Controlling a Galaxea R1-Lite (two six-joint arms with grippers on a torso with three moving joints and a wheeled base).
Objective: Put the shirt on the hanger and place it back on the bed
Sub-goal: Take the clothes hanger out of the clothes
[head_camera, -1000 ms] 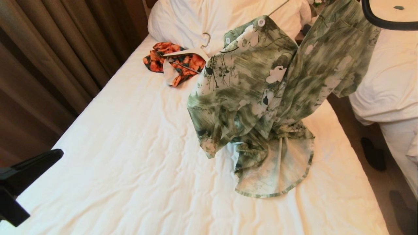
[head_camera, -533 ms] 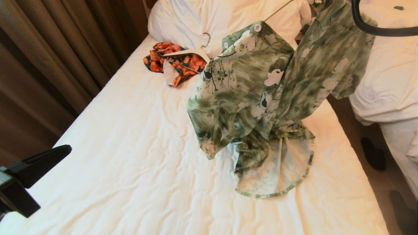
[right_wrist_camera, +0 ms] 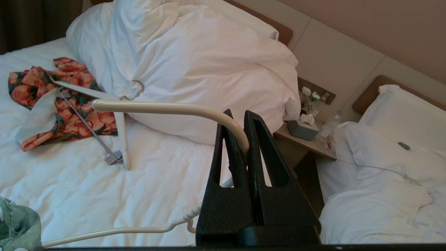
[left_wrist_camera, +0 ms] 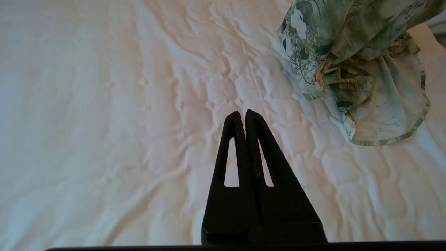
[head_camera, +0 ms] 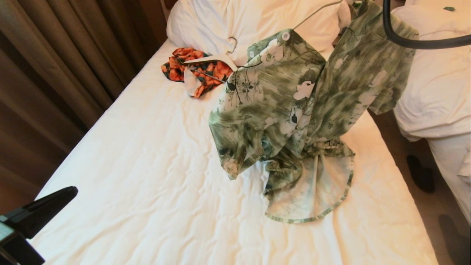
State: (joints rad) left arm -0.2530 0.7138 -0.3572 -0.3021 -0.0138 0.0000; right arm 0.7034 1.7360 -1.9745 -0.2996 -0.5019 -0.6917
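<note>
The green and white flowered shirt hangs from the hanger above the bed, with its hem bunched on the sheet. One thin cream arm of the hanger sticks out of the collar. My right gripper is shut on the hanger's curved hook, held high and outside the head view. My left gripper hovers low over the bed's near left corner, far from the shirt. In the left wrist view the left gripper is shut on nothing.
An orange floral garment on a thicker white hanger lies by the big pillow. Brown curtains line the left. A second bed stands at the right, across a narrow floor gap with a dark slipper. A nightstand stands between the beds.
The hung shirt's top and the black cable above it have shifted a little left. My left gripper went right, then dropped lower in the head view.
</note>
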